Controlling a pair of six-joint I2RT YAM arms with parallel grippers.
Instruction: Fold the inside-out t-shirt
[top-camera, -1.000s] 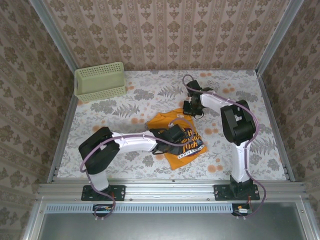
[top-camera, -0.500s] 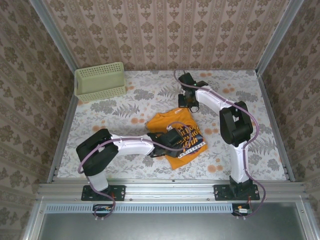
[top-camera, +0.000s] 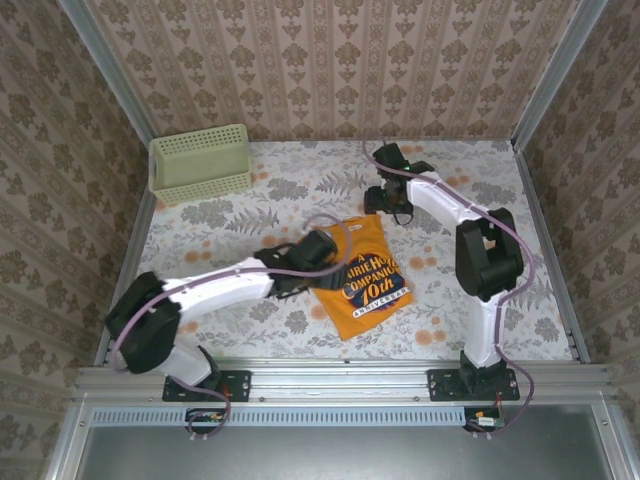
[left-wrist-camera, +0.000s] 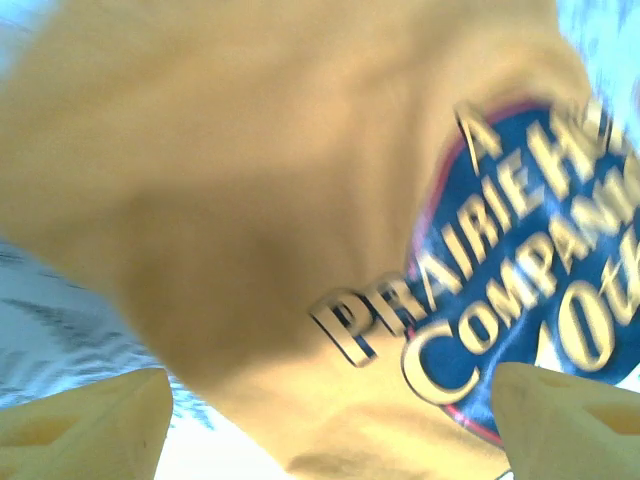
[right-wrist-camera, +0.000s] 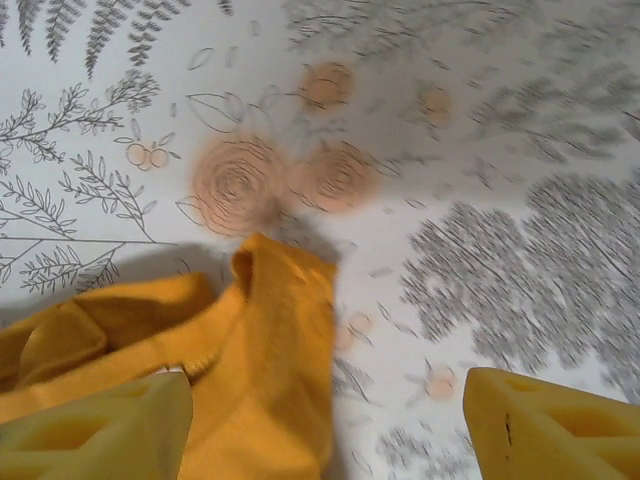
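A robot lab cell: aluminium frame (top-camera: 100, 60), wallpapered walls (top-camera: 330, 70), floral tablecloth (top-camera: 200, 225), mounting rail (top-camera: 340, 378)

The t-shirt (top-camera: 352, 262) lies as a compact, roughly rectangular bundle near the middle of the table (top-camera: 200, 230), a little toward the near edge and turned at a slant. It is orange-yellow cloth, printed face up. A dark blue badge with pale lettering, "Prairie" and "10th" among the words, covers its near-right part (left-wrist-camera: 520, 260). The plain part beside it lies fairly smooth. The far corner (right-wrist-camera: 270, 380) has a few loose folds.
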